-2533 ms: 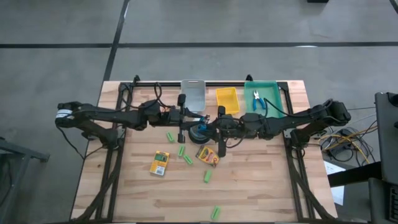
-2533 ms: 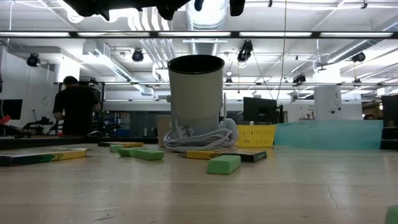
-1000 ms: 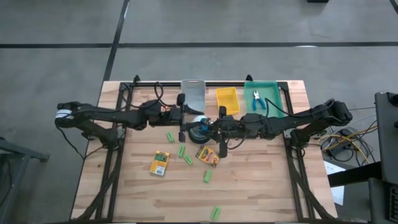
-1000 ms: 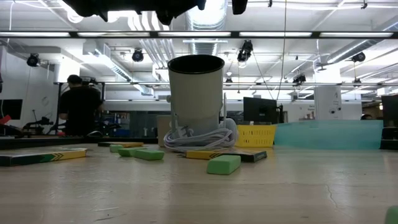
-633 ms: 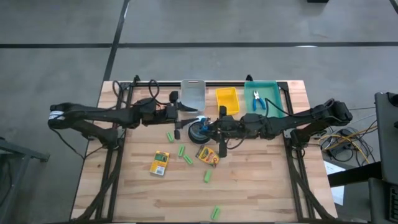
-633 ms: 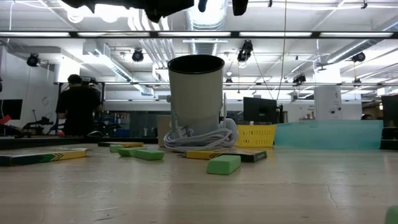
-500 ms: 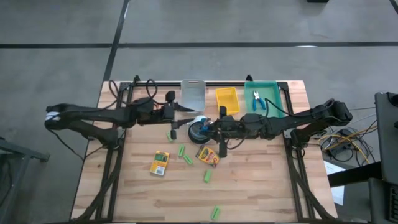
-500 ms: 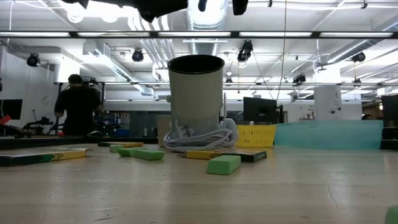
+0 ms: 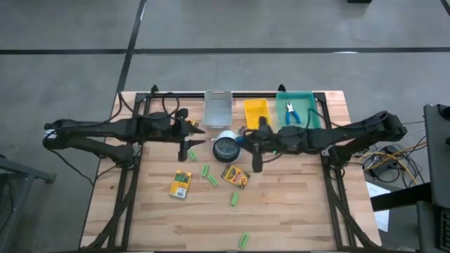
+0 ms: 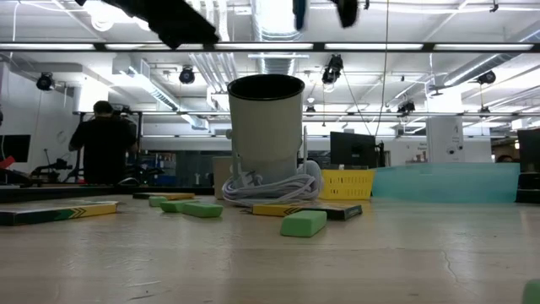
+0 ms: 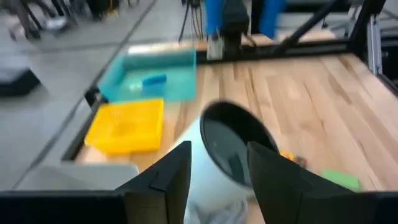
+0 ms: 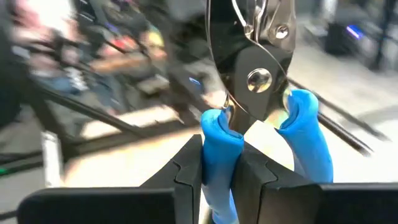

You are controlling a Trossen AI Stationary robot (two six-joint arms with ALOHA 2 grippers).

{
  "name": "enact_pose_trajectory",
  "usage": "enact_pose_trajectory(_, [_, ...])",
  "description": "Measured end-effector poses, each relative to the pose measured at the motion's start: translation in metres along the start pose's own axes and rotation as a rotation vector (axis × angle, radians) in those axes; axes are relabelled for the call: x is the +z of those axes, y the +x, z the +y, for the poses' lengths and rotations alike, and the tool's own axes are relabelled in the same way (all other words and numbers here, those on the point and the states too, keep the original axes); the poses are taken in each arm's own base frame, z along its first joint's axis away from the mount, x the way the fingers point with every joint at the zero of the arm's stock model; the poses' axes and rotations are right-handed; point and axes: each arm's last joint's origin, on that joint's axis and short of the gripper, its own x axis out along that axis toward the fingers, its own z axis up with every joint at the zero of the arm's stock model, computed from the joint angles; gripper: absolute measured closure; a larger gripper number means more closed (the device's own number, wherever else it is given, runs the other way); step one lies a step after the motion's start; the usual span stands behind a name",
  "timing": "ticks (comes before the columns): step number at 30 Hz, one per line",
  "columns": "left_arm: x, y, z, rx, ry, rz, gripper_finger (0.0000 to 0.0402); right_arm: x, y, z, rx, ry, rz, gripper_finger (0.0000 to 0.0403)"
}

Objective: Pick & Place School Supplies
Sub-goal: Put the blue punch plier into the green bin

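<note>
- Gripping a blue-handled tool (image 12: 258,118) by one handle, the right gripper (image 12: 219,165) has its fingers closed on it above the middle of the table, just beside the white cup (image 9: 226,147); in the high view the right gripper (image 9: 257,149) sits between that cup and the yellow bin (image 9: 256,112).
- Placing it well means, in my judgement, carrying the tool level toward the teal bin (image 9: 302,100), where a second blue-handled tool (image 9: 292,113) already lies, and lowering before letting go so the metal jaws do not catch the rim.
- The left gripper (image 11: 217,177) hangs empty with its fingers apart, on the cup's other side and facing it; from above the left gripper (image 9: 188,133) is near a green stick (image 9: 191,154).
- Room: the bins line the far edge, with gaps of table between them, with the clear bin (image 9: 217,109) to the left; the path past the yellow bin looks open but narrow.
- Loose supplies lie nearer the front: one crayon box (image 9: 181,185), another crayon box (image 9: 235,176) just below the cup, and a green stick (image 9: 243,240) close to the front edge, which a low sweep could knock off.
- A person (image 10: 105,143) stands far behind the table, well apart.
</note>
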Motion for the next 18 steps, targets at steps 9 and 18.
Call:
enact_pose_trajectory(9, [-0.005,0.003,-0.001,-0.004,-0.046,0.052,0.0241,0.012,-0.056,-0.023,-0.283,0.159,0.062,0.0349])
enact_pose_trajectory(18, [-0.006,0.005,-0.001,-0.004,-0.049,0.057,0.0241,0.012,-0.109,-0.049,-0.542,0.348,0.061,0.0349])
